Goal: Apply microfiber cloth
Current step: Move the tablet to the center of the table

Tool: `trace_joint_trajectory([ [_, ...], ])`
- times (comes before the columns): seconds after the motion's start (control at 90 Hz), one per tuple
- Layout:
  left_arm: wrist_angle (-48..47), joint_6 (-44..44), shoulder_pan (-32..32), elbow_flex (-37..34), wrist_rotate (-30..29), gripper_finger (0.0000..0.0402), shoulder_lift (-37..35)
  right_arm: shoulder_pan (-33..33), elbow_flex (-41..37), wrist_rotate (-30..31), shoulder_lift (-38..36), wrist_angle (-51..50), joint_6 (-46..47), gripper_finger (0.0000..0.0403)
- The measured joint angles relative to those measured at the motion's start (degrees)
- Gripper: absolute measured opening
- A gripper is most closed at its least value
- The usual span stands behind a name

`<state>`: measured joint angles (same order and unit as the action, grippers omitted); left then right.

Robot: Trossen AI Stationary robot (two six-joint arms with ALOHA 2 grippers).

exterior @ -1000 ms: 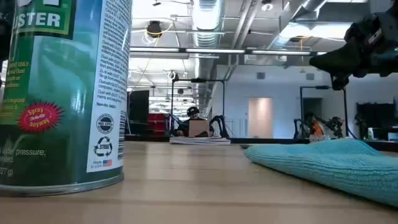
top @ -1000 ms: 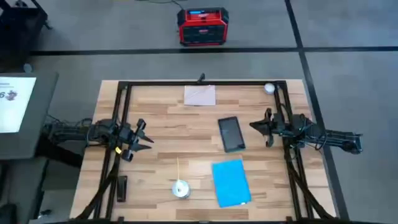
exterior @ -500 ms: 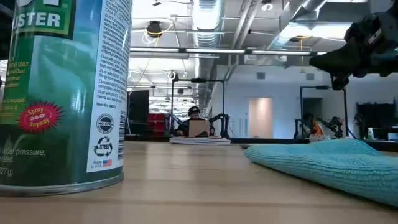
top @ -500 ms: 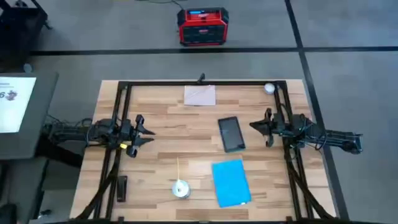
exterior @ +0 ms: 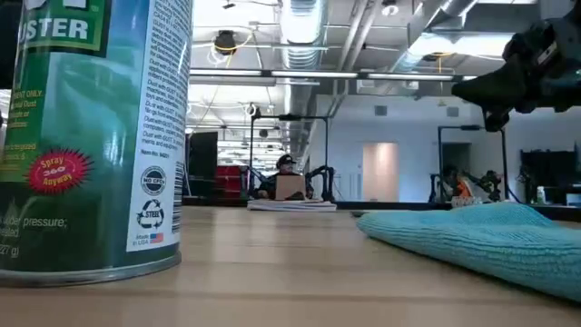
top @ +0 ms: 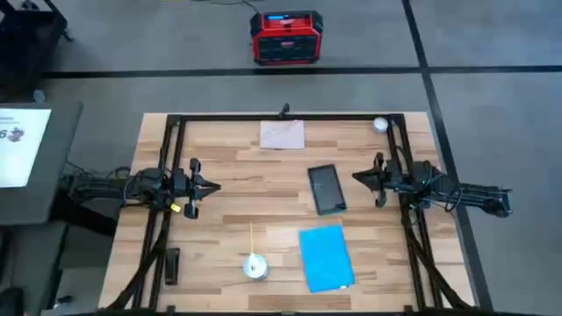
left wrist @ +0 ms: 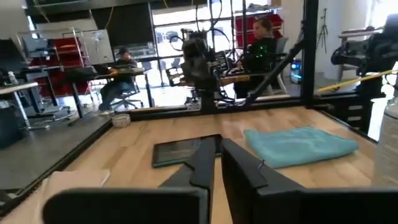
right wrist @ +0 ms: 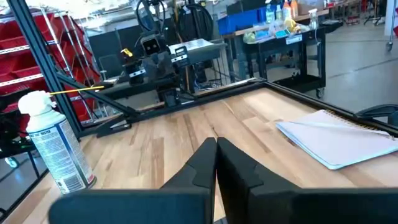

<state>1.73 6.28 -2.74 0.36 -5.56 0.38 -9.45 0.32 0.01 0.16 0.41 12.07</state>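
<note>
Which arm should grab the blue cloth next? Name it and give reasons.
Probably the right. In the high view the microfiber cloth lies on the right half of the table, nearer the right gripper than the left gripper. The spray can stands between the left gripper and the cloth.

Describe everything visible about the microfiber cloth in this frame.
The microfiber cloth is a bright sky-blue rectangle, folded and lying flat on the wooden table, near its front edge. Its surface looks soft, with a fine ribbed weave in the low view. It lies just in front of the black tablet, apart from it, with the spray can to its left. Neither end effector touches it.
</note>
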Motion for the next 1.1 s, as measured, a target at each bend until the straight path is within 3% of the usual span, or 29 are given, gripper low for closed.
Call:
trace_joint_trajectory([
  [0.111, 0.5, -0.9, 0.0, 0.0, -3.1, 0.0002, 0.0, 0.0, 0.0, 0.0, 0.0, 0.0, 0.0, 0.0000],
  [0.333, 0.7, -6.8, 0.1, 0.0, -3.3, 0.0000, 3.8, 0.0, 0.0, 0.0, 0.0, 0.0, 0.0, 0.0000],
  [0.7, 4.6, -1.4, 0.1, 6.2, -0.9, 0.0000, 16.5, 0.0, 0.0, 0.0, 0.0, 0.0, 0.0, 0.0000],
  [1.1, 8.9, -1.6, 0.1, 6.7, -1.0, 0.0000, 21.4, 0.0, 0.0, 0.0, 0.0, 0.0, 0.0, 0.0000],
])
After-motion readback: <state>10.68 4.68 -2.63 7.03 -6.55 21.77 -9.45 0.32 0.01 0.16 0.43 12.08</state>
